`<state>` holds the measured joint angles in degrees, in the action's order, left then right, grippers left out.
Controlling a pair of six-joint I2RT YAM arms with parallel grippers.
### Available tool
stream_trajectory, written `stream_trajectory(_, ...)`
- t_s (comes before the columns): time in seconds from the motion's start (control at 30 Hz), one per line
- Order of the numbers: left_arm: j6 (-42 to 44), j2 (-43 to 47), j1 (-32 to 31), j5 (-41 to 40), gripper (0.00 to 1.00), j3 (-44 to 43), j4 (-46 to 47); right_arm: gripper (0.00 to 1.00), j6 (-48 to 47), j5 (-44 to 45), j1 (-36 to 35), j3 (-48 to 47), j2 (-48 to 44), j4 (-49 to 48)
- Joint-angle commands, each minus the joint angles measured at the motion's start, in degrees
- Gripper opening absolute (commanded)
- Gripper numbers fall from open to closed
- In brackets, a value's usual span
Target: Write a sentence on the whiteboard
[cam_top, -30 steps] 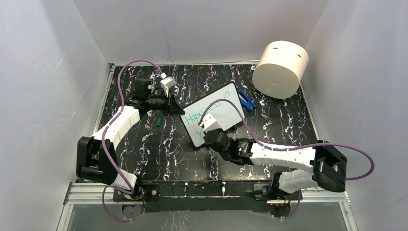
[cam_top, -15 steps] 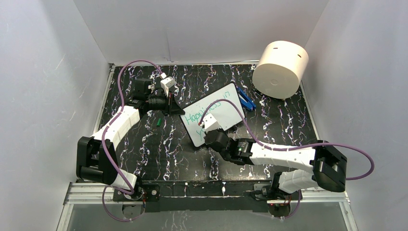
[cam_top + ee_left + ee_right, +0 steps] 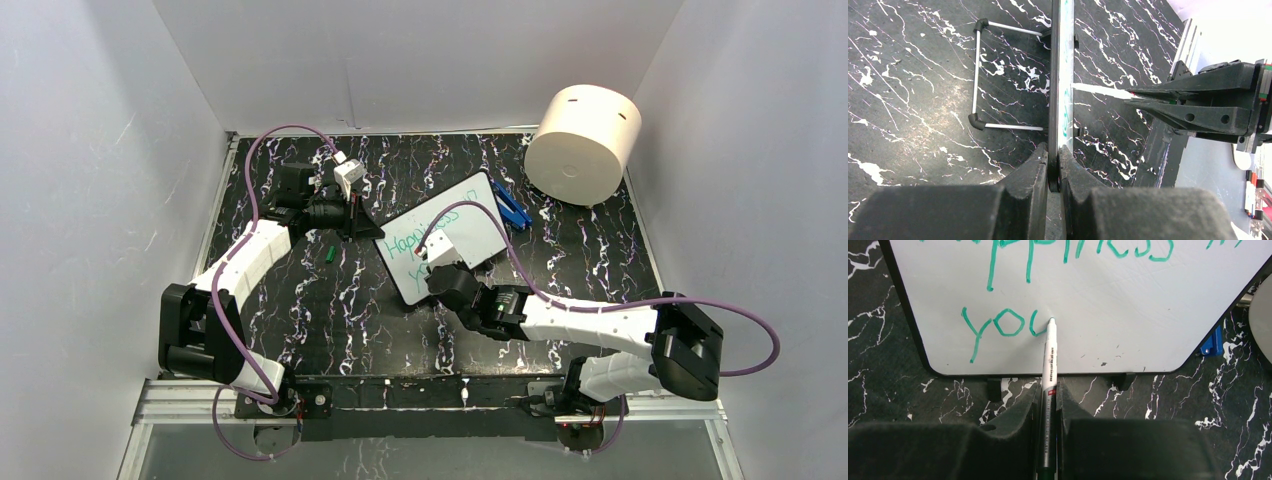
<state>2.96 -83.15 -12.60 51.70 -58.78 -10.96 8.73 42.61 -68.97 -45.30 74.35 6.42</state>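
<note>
Right gripper is closed on a marker, its tip against the whiteboard at the last stroke of "you". Left gripper is clamped on the board's left edge (board propped at a tilt mid-table, near-left of the cream cylinder). The sentence has one line written and a second begun; any further words remain. Since the earlier frame the right wrist has edged slightly upward; board and left arm are unchanged.
</note>
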Motion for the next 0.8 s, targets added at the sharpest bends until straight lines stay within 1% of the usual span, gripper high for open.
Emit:
stream_trajectory(0.0, 3.3, -2.5, -0.3, -7.6, 0.0, 0.8, -3.5, 0.0, -1.1, 1.4, 0.6, -0.7, -1.7, -5.3)
stream_trajectory(0.3, 3.3, -2.5, -0.3, -7.5, 0.0, 0.8, -3.5, 0.0, -1.1, 0.2, 1.3, -0.7, -1.0, -4.6)
stream_trajectory(0.77, 3.4, -2.7, -0.3, -7.7, 0.0, 0.7, -3.7, 0.0, 2.2, -3.5, 1.5, 0.4, -1.0, 1.5)
